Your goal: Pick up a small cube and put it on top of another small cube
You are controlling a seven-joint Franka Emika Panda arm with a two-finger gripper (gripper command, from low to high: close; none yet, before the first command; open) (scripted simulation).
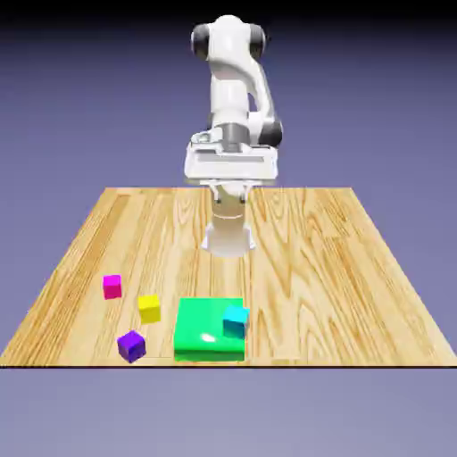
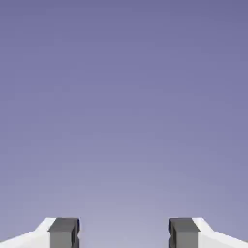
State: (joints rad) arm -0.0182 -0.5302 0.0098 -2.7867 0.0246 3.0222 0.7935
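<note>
I saw the small purple cube (image 1: 131,346) sitting turned cornerwise on the table (image 1: 294,277), glossy and deep-coloured. My end effector (image 2: 124,233) stood wide open, holding nothing.

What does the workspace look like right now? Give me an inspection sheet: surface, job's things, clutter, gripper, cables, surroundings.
Surface: wooden table, light grain, no spill seen.
Job's things: purple cube near the table's front edge, toward the exterior view's left; cyan cube at the right side of the flat green block. Not stacked.
Clutter: yellow cube and magenta cube, both behind the purple one; the green block.
Gripper: open, nothing between the fingertips, raised above the table.
Cables: nothing seen.
Surroundings: plain blue-violet backdrop, dark at the top.
</note>
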